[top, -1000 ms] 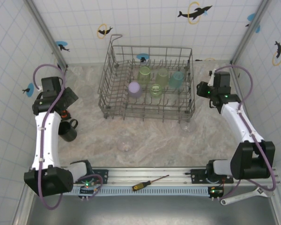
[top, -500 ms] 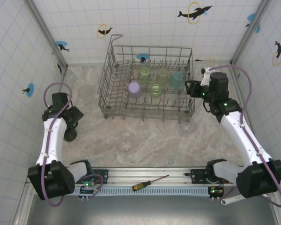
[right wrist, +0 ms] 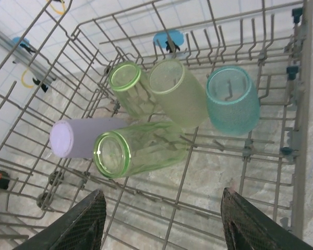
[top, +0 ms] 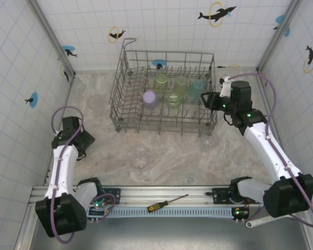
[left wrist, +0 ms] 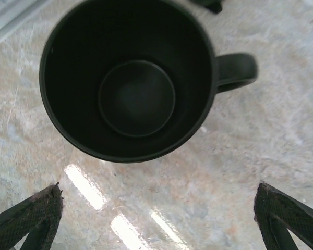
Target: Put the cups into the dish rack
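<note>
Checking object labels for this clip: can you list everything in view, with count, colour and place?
dish rack: one, grey wire, far middle of the table
green tumblers: three, translucent pale green, inside the rack
lavender tumbler: one, lavender, inside the rack, beside a green one
teal tumbler: one, teal, inside the rack, right of the others
clear tumblers: two, clear, on the table in front of the rack
black mug: one, black, upright on the table
screwdriver: one, yellowish handle, on the near rail
wrench: one, silver, near right corner
table: one, marbled beige
left end effector: black, open above the mug
right end effector: black, open over the rack
</note>
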`<action>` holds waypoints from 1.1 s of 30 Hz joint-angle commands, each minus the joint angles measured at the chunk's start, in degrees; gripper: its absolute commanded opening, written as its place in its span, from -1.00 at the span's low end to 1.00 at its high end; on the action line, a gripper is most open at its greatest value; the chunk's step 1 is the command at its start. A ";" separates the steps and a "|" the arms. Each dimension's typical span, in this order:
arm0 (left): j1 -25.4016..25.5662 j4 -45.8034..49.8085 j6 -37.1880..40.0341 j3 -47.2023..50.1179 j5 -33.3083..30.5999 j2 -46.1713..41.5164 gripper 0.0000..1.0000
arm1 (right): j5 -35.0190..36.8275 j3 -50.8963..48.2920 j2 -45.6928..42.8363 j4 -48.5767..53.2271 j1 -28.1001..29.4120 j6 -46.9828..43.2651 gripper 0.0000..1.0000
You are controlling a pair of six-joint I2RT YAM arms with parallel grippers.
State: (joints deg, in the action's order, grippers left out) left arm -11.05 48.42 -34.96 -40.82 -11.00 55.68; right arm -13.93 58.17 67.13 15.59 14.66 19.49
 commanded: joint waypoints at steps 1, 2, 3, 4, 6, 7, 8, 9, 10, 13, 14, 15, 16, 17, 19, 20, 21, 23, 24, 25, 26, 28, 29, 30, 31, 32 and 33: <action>-0.54 -0.77 -0.86 0.30 -0.09 0.94 0.92 | -0.44 3.16 0.19 1.60 1.13 -0.24 0.22; -0.48 -1.12 -0.74 0.26 -0.07 1.00 0.92 | -0.16 3.37 0.03 1.71 1.40 -0.03 0.22; -0.50 -1.50 -0.65 0.08 -0.22 1.18 0.91 | 0.31 3.43 -0.26 1.72 1.87 0.18 0.22; -0.48 -1.93 -0.40 0.00 -0.31 1.38 0.90 | 0.74 3.50 -0.44 1.88 2.30 0.28 0.22; -0.51 -1.93 -0.04 -1.33 0.28 2.12 0.85 | 1.65 3.96 -0.64 2.02 3.13 0.46 0.23; -0.55 -1.40 0.39 -2.38 1.72 2.51 0.83 | 2.07 4.34 -0.70 2.21 3.48 0.47 0.23; -0.53 -0.92 0.84 -3.81 3.42 2.80 0.83 | 2.62 4.59 -0.73 2.54 3.92 0.45 0.23; -0.49 -0.41 1.41 -5.16 4.67 2.93 0.83 | 3.19 4.68 -0.69 2.60 4.29 0.54 0.23; -0.54 0.39 2.56 -6.99 5.86 3.19 0.83 | 3.73 4.68 -0.73 2.62 4.61 0.59 0.23; -0.47 2.53 5.35 -11.72 6.09 3.43 0.84 | 4.94 4.57 -0.61 2.07 5.59 1.37 0.23; -0.49 2.08 6.20 -12.53 5.74 3.33 0.85 | 5.17 4.62 -0.48 1.80 5.93 1.51 0.23; -0.50 1.86 6.92 -12.92 5.54 3.30 0.85 | 5.52 4.71 -0.34 1.69 6.28 1.65 0.23; -0.55 1.46 7.91 -12.97 5.21 3.42 0.85 | 5.88 5.00 -0.11 1.58 6.68 1.81 0.23; -0.47 0.94 8.84 -12.59 5.20 3.59 0.85 | 6.18 5.48 0.23 1.58 7.01 1.78 0.23; -0.52 0.41 10.40 -11.35 5.37 4.72 0.85 | 6.69 6.52 0.86 2.21 7.60 1.87 0.23; -0.50 0.20 11.04 -10.74 5.36 5.71 0.85 | 6.99 7.01 1.12 2.64 7.95 1.80 0.23; -0.52 0.02 11.51 -10.08 5.13 6.37 0.85 | 7.31 7.42 1.27 2.77 8.21 1.82 0.23; -0.54 -0.49 12.20 -8.63 4.43 7.78 0.85 | 7.56 7.90 1.50 3.01 8.79 1.89 0.24; -0.50 -1.29 12.28 -7.97 4.61 8.05 0.85 | 7.66 7.92 1.51 2.96 8.96 2.00 0.27; -0.48 -2.54 12.37 -6.96 5.29 7.98 0.85 | 7.65 7.94 1.55 2.98 9.14 2.12 0.32; -0.49 -3.57 12.29 -6.29 5.51 7.84 0.85 | 7.61 8.01 1.60 3.06 9.25 2.07 0.35; -0.55 -4.45 12.33 -5.77 4.69 7.73 0.85 | 7.87 8.27 1.60 3.72 9.59 2.10 0.36; -0.54 -4.54 12.52 -5.85 3.76 7.81 0.85 | 8.23 8.36 1.60 4.00 9.84 2.12 0.36; -0.52 -4.59 12.73 -5.98 3.05 7.85 0.85 | 8.49 8.45 1.47 4.31 9.94 2.03 0.36; -0.51 -4.73 13.05 -6.15 2.70 7.87 0.85 | 8.97 8.48 1.33 4.45 10.19 2.05 0.36; -0.47 -4.86 13.24 -6.26 2.60 7.87 0.85 | 9.32 8.36 1.19 4.64 10.29 1.96 0.36; -0.48 -5.00 13.33 -6.37 2.57 8.02 0.85 | 9.53 8.33 1.03 4.64 10.31 2.02 0.36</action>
State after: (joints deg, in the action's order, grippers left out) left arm -11.05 44.62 -23.66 -46.89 -6.98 63.77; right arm -5.89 64.23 68.36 19.18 24.45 21.45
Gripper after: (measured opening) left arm 0.925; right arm 0.682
